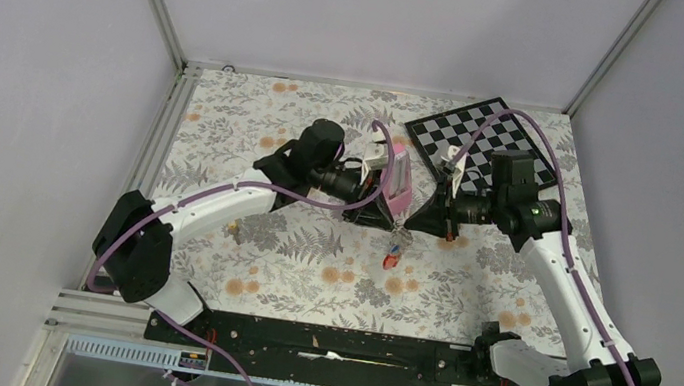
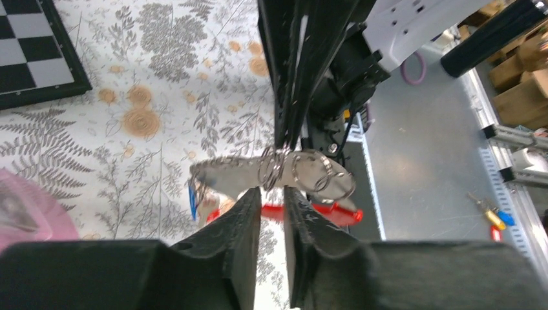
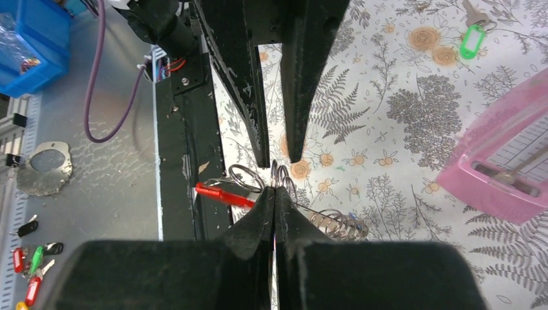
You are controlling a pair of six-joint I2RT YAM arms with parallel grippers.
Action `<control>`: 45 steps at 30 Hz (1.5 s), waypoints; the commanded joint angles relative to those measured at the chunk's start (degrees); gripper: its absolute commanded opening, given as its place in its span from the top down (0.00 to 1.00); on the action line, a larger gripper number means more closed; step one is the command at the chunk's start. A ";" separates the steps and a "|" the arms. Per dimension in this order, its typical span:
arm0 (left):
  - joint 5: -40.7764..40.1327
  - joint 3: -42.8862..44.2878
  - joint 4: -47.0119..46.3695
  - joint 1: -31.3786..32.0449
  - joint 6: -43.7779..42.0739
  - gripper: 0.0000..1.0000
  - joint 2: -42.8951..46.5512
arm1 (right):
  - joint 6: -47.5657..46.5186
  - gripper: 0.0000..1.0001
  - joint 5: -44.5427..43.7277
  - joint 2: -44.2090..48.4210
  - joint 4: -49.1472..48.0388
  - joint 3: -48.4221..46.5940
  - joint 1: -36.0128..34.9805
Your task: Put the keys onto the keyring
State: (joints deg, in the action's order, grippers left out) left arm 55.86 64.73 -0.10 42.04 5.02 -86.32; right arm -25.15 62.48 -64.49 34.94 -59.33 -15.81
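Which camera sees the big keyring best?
The left wrist camera: the keyring shows its grey side and red bar close up. The right wrist camera shows the red bar, metal rings and a coiled spring. From the top it is a tiny speck.

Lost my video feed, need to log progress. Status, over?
Right gripper shut on keyring, held aloft. Left gripper slightly open at it. Pink pyramid close beside; green-tagged key lying loose.

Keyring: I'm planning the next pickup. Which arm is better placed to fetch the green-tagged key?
Probably the left. The left gripper stands open, while the right gripper is shut on the keyring and would have to let go. The green-tagged key lies loose on the table.
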 commanded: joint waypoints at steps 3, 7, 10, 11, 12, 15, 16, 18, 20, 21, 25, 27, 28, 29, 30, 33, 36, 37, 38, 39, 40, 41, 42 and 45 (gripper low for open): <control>-3.08 6.12 11.45 -0.30 -18.33 0.63 0.16 | -5.94 1.00 -6.89 -1.72 9.37 -6.39 -3.69; -8.04 10.15 18.26 -0.31 -24.50 0.47 -0.09 | -8.66 1.00 -10.76 -1.43 12.81 -8.89 -4.46; -11.72 12.31 23.43 -0.45 -28.11 0.39 0.59 | -10.64 1.00 -14.27 -1.06 15.63 -11.41 -4.60; -12.63 12.54 24.45 -0.58 -28.33 0.36 0.99 | -11.51 1.00 -15.78 -1.04 16.78 -12.41 -4.69; -13.21 12.62 25.30 -0.90 -28.83 0.34 1.54 | -12.43 1.00 -17.01 -1.06 17.77 -13.37 -4.83; -17.41 12.86 26.93 -1.22 -28.86 0.31 3.14 | -15.59 1.00 -20.56 -1.07 21.08 -16.96 -5.30; -18.58 13.25 27.80 -1.32 -28.86 0.30 3.42 | -16.64 1.00 -21.54 -1.00 22.04 -18.05 -5.47; -21.46 14.68 29.53 -1.70 -26.73 0.28 3.67 | -19.11 1.00 -23.15 -1.08 24.43 -20.07 -5.74; -24.00 16.80 32.62 -1.70 -26.42 0.27 3.13 | -20.93 1.00 -24.41 -1.39 26.31 -22.03 -6.05; -25.37 18.09 34.41 -1.74 -25.96 0.27 2.61 | -21.58 1.00 -24.88 -1.63 27.21 -22.98 -6.18; -27.68 24.38 43.00 -1.75 -27.86 0.37 -1.64 | -23.75 1.00 -26.58 -2.68 29.80 -26.02 -6.96; -26.02 24.96 44.59 -2.02 -28.04 0.40 -3.27 | -24.46 1.00 -27.14 -3.11 30.75 -27.19 -7.39; -24.86 24.66 44.57 -2.14 -27.70 0.41 -3.72 | -24.92 1.00 -27.32 -3.36 31.39 -27.76 -7.62; -24.36 24.27 43.91 -2.14 -26.95 0.41 -4.02 | -25.40 1.00 -27.59 -3.58 32.07 -28.44 -7.77; -24.50 24.11 43.19 -2.14 -25.78 0.40 -4.29 | -25.82 1.00 -27.66 -3.96 32.76 -28.81 -7.90; -23.69 26.16 43.34 -2.14 -27.39 0.18 -5.19 | -26.85 1.00 -27.09 -4.30 34.31 -28.01 -8.21; -18.90 26.43 41.66 -2.14 -29.66 0.01 -4.29 | -26.71 1.00 -25.80 -4.19 34.70 -24.79 -8.50; -16.78 25.47 39.49 -2.14 -29.78 0.01 -3.46 | -26.30 1.00 -25.42 -3.99 34.48 -23.61 -8.56; -14.00 23.79 37.01 -2.14 -29.80 0.01 -2.17 | -26.02 1.00 -24.79 -3.73 34.44 -22.65 -8.58; -11.02 21.73 34.01 -2.14 -30.21 0.01 -0.83 | -25.68 1.00 -24.29 -3.33 34.49 -21.80 -8.54; -8.09 20.51 32.33 -2.14 -31.40 0.01 -0.11 | -25.36 1.00 -23.79 -2.94 34.64 -21.30 -8.53; -5.38 20.53 32.04 -2.14 -31.88 0.01 -0.51 | -25.27 1.00 -23.40 -2.60 35.00 -20.99 -8.53; -3.35 20.87 31.96 -2.14 -31.78 0.03 -1.21 | -25.02 1.00 -23.15 -2.37 35.33 -20.86 -8.53; 2.80 19.07 26.03 -1.91 -29.81 0.11 -1.51 | -24.44 1.00 -22.14 -1.32 35.86 -20.06 -8.53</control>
State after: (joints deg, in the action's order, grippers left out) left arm 46.00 85.58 36.25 39.99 -24.77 -89.73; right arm -50.28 37.01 -68.55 69.25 -79.75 -23.86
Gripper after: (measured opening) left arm 0.926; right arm 0.014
